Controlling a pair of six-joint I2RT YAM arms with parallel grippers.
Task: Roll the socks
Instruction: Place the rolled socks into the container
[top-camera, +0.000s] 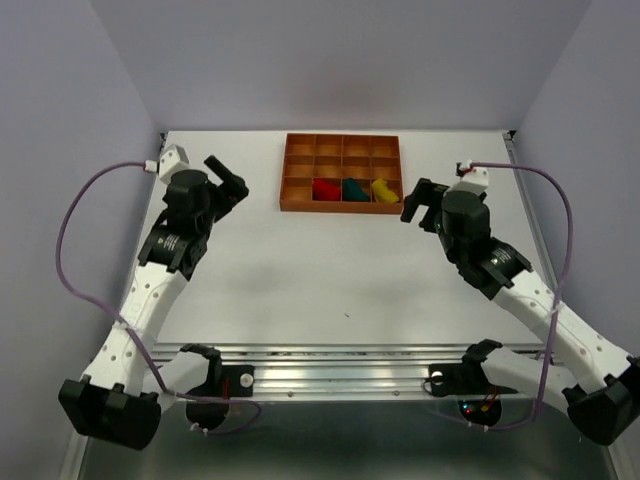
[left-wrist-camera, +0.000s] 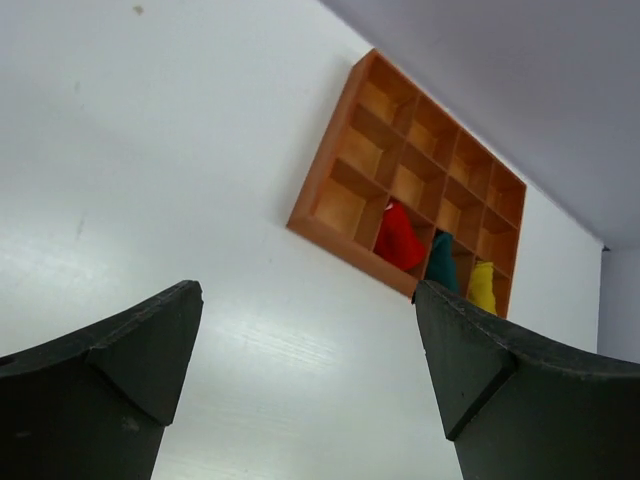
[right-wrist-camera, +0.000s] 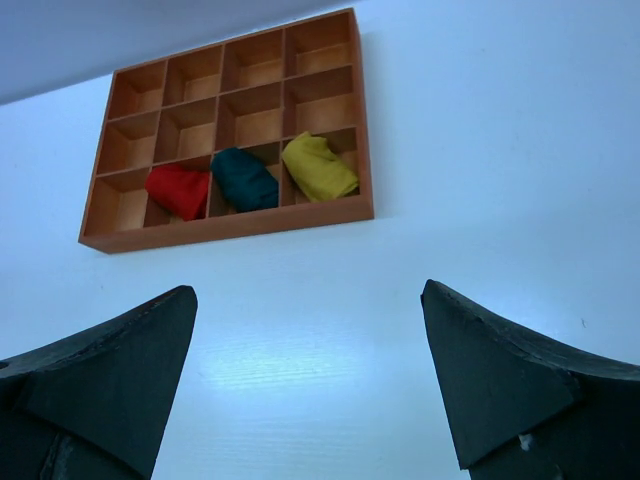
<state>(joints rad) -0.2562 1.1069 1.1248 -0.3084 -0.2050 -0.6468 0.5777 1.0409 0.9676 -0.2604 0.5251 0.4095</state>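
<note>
Three rolled socks sit side by side in the front row of the orange-brown gridded tray (top-camera: 342, 150): a red sock (top-camera: 325, 188), a dark teal sock (top-camera: 353, 189) and a yellow sock (top-camera: 383, 190). My left gripper (top-camera: 230, 177) hovers left of the tray, open and empty; in its wrist view the open jaws (left-wrist-camera: 305, 295) frame bare table, with the red sock (left-wrist-camera: 398, 238), teal sock (left-wrist-camera: 441, 262) and yellow sock (left-wrist-camera: 482, 285) beyond. My right gripper (top-camera: 420, 203) stands just right of the tray's front corner, open (right-wrist-camera: 306, 290) and empty, facing the red (right-wrist-camera: 180, 190), teal (right-wrist-camera: 245, 178) and yellow (right-wrist-camera: 318, 166) bundles.
The tray's two back rows of compartments (right-wrist-camera: 250, 95) hold nothing. Purple cables (top-camera: 75, 230) loop off both arms at the table's sides. A metal rail (top-camera: 340, 365) runs along the near edge, and lilac walls close in the back and sides.
</note>
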